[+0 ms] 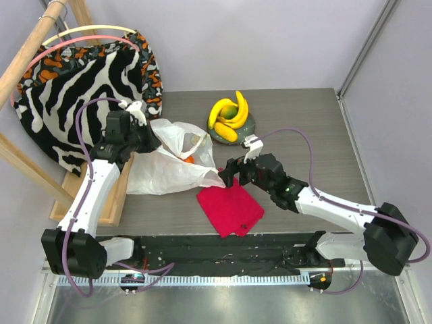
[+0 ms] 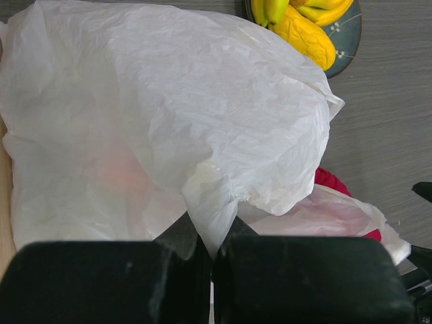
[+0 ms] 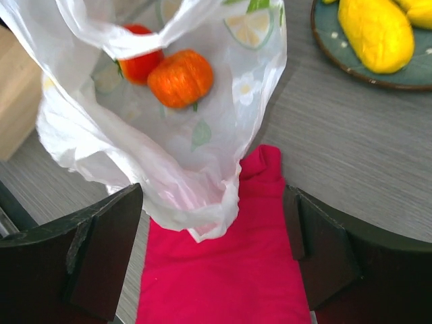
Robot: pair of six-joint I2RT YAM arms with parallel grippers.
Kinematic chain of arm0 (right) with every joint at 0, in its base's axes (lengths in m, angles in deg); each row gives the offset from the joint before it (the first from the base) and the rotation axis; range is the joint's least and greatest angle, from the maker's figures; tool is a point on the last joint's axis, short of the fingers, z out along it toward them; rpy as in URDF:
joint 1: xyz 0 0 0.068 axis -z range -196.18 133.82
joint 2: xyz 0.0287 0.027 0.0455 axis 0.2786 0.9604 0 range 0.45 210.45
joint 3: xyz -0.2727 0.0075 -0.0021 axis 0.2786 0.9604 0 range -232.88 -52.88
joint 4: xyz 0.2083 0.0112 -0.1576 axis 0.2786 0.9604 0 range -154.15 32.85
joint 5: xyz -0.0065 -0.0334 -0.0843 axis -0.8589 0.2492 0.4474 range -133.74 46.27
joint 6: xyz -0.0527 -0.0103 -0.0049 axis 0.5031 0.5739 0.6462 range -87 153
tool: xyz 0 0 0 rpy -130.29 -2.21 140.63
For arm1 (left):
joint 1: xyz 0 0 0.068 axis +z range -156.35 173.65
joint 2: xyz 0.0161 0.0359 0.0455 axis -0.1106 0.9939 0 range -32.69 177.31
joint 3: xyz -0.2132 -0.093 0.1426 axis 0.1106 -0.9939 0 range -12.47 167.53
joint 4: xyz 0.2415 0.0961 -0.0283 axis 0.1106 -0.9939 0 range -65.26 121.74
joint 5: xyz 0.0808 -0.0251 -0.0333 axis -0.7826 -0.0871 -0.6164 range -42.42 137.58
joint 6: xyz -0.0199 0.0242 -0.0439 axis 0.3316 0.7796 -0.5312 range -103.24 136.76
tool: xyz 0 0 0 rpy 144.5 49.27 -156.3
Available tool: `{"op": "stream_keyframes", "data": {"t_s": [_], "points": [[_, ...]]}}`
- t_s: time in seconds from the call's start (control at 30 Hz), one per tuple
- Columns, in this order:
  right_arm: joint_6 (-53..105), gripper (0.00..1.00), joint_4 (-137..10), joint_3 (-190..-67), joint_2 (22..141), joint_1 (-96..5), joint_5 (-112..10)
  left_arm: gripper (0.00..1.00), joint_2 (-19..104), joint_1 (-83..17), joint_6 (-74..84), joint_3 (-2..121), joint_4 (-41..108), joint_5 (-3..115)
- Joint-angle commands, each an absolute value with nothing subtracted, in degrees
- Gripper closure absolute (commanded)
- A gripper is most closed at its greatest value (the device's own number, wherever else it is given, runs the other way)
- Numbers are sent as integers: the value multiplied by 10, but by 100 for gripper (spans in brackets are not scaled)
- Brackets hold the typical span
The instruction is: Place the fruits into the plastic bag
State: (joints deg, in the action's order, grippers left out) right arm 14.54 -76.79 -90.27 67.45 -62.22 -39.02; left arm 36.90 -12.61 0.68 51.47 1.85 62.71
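Observation:
The white plastic bag (image 1: 169, 162) lies on the table with its mouth toward the right. My left gripper (image 1: 150, 140) is shut on a fold of the plastic bag (image 2: 202, 135) at its upper left edge. My right gripper (image 1: 229, 174) is open and empty, just right of the bag's lower lip (image 3: 196, 202), above the red cloth. Inside the bag lie a small orange (image 3: 179, 77) and a red-orange fruit (image 3: 140, 62). Yellow bananas (image 1: 228, 111) and a green fruit (image 1: 229, 113) sit on the dark plate (image 1: 246, 128); the bananas also show in the left wrist view (image 2: 307, 34).
A red folded cloth (image 1: 229, 208) lies in front of the bag, also in the right wrist view (image 3: 229, 270). Zebra-striped fabric (image 1: 88, 88) on a wooden frame stands at the back left. A wooden board (image 1: 118, 189) lies under the left arm.

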Motion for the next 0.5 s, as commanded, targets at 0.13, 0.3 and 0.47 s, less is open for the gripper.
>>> {"op": "stream_keyframes", "data": {"t_s": [0.13,0.3,0.47], "points": [[212,10,-794,-942,738,-625,-430,100,357,-128,19,519,33,612],[184,11,-816,-952,732,-623,-452,100,357,-129,22,519,33,604],[163,11,-836,-950,666,-607,-494,100,357,-129,25,520,29,595]]}}
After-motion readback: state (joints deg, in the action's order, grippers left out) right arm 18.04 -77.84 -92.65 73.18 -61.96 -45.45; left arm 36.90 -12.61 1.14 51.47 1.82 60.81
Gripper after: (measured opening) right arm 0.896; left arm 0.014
